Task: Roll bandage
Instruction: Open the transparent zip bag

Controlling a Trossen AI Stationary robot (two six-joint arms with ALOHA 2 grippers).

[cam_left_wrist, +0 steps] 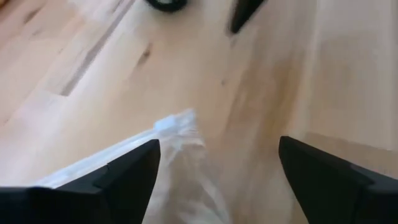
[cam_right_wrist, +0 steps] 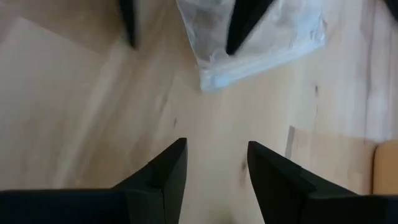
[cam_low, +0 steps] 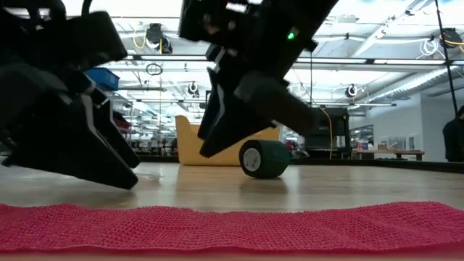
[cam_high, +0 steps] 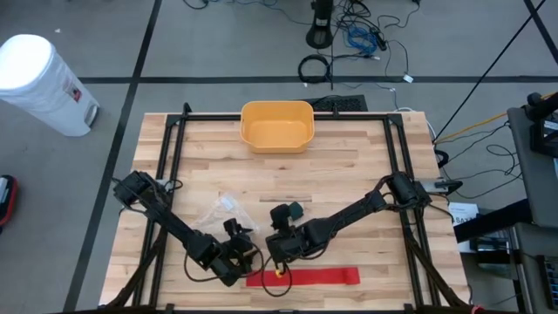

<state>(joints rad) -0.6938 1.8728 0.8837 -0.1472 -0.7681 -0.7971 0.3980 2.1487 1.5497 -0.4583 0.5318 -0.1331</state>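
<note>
Both tools are hanging low over the front of the bench (cam_high: pixel 366 183), in the lower middle of the high view: the left tool (cam_high: pixel 244 260) is reaching in from the lower left with its fingers (cam_left_wrist: pixel 134 171) spread wide and holding nothing, and the right tool (cam_high: pixel 277 253) is slanting down from the right, fingers (cam_right_wrist: pixel 165 171) parted with bare wood showing between them, also gripping nothing. Their tips are sitting just beside each other, over bare wood a little behind the left end of the red bandage (cam_high: pixel 305 277), which is lying flat and unrolled along the front edge. A clear plastic wrapper (cam_high: pixel 218 211) is lying near the left tool, and a small green roll (cam_high: pixel 295 209) is standing just behind the right one. A yellow bin (cam_high: pixel 276 126) is sitting well apart at the top centre.
</note>
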